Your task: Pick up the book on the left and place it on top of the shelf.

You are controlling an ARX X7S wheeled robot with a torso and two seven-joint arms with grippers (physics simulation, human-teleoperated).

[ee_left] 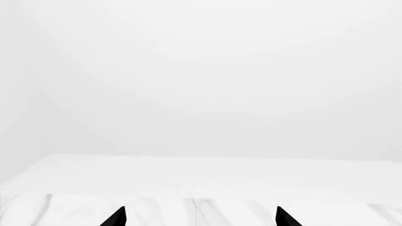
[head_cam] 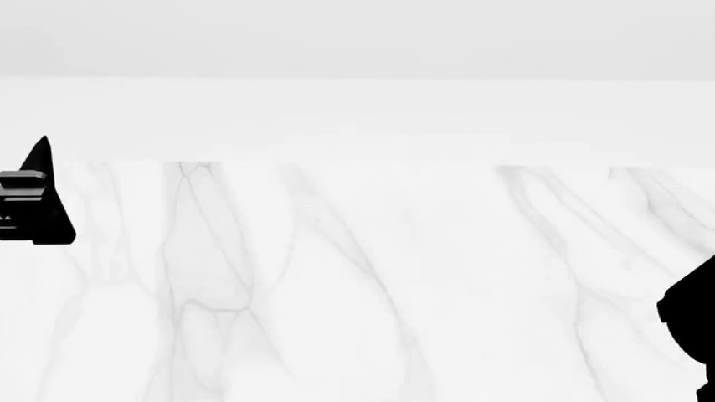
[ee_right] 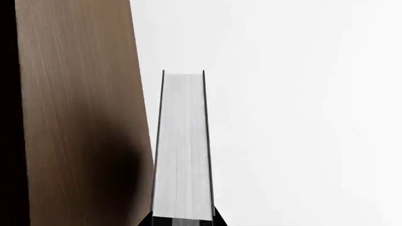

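Note:
In the right wrist view the black book point(ee_right: 182, 141) shows its white page edges between thin black covers. My right gripper point(ee_right: 183, 221) is shut on it, one jaw against each cover. A dark brown shelf point(ee_right: 75, 117) board stands close beside the book. In the left wrist view my left gripper point(ee_left: 199, 219) is open and empty, only its two black fingertips point(ee_left: 116, 216) showing above the marble table point(ee_left: 207, 209). In the head view the left gripper point(head_cam: 33, 201) is at the left edge. The book and the shelf are out of that view.
The white marble table point(head_cam: 357, 285) with grey veins fills the head view, its far edge against a plain white wall point(head_cam: 357, 42). A black part of my right arm point(head_cam: 692, 327) shows at the right edge.

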